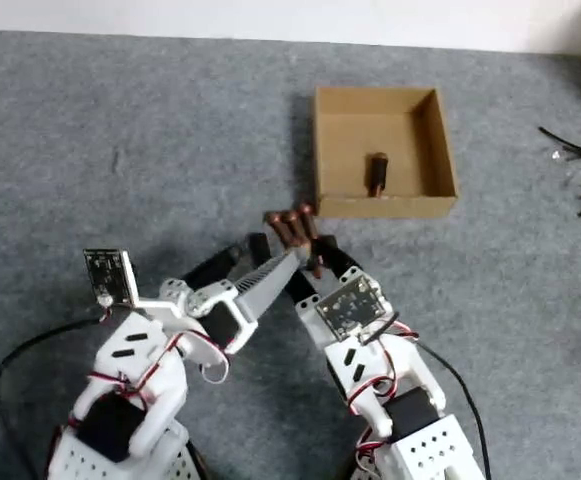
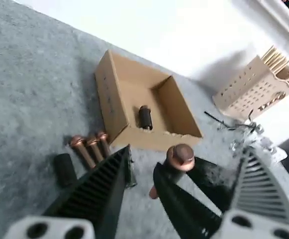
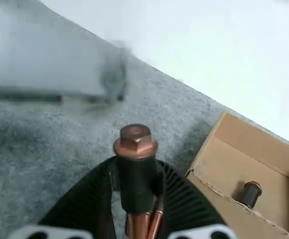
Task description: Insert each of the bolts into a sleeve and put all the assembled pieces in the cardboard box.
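Just in front of the cardboard box [image 1: 435, 140]: right claw [image 3: 135, 172] clenched on a sleeve [image 3: 136, 191] with a bolt [image 3: 135, 142] seated upright, probably for carrying to the finished piece [image 1: 378, 172] inside the box; left claw [image 2: 186, 151] released, straddling it; three loose bolts [image 1: 290, 222] waiting nearby.

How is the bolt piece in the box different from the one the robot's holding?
The boxed piece lies on its side on the floor of the cardboard box, with nothing touching it. The held piece is pinched in the right end effector, head up, outside the box. Both are a copper bolt in a black sleeve.
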Controlling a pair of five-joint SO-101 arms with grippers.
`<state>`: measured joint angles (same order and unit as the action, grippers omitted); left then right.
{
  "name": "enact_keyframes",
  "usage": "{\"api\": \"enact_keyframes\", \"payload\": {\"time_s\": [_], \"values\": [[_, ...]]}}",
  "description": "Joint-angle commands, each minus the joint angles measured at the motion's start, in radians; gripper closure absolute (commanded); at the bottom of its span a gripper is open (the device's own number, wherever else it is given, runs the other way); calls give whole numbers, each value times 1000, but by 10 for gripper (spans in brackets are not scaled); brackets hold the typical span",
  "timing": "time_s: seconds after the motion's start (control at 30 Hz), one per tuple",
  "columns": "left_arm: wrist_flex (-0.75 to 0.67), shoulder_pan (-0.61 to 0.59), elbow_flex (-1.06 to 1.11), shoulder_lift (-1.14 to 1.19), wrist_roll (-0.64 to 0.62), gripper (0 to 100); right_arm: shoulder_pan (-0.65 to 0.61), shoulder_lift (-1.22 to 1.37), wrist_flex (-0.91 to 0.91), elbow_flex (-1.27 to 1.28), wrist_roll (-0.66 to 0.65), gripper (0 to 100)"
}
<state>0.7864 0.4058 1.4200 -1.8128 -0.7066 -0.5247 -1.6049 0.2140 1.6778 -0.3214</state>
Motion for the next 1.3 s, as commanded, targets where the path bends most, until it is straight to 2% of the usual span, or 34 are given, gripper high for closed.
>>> {"api": "enact_keyframes", "payload": {"time_s": [0.0,0.1,0.17,0.27,0.37,0.4,0.53,0.67,0.83,1.03,1.27], "values": [[68,-19,-68,-10,-8,696,25,-15,-7,114,-3,994],[74,-59,-36,-8,8,716,61,-15,-8,111,-3,994],[38,-117,8,-8,110,748,76,-15,-10,111,-2,994],[-58,-180,107,-8,259,844,93,-15,-10,110,-2,994],[-203,-194,200,-5,308,986,124,-15,-8,110,-2,994],[-235,-194,229,-5,316,999,137,-13,-8,110,-2,994],[-259,-229,268,-5,322,966,188,-10,-4,110,-2,994],[-262,-360,275,-5,345,962,245,-8,2,110,-2,994],[-259,-476,275,-4,583,965,286,-15,54,110,-2,994],[-195,-516,266,-7,770,963,288,-15,58,110,-2,994],[-187,-513,266,-7,778,963,282,-4,45,18,-2,994]]}}
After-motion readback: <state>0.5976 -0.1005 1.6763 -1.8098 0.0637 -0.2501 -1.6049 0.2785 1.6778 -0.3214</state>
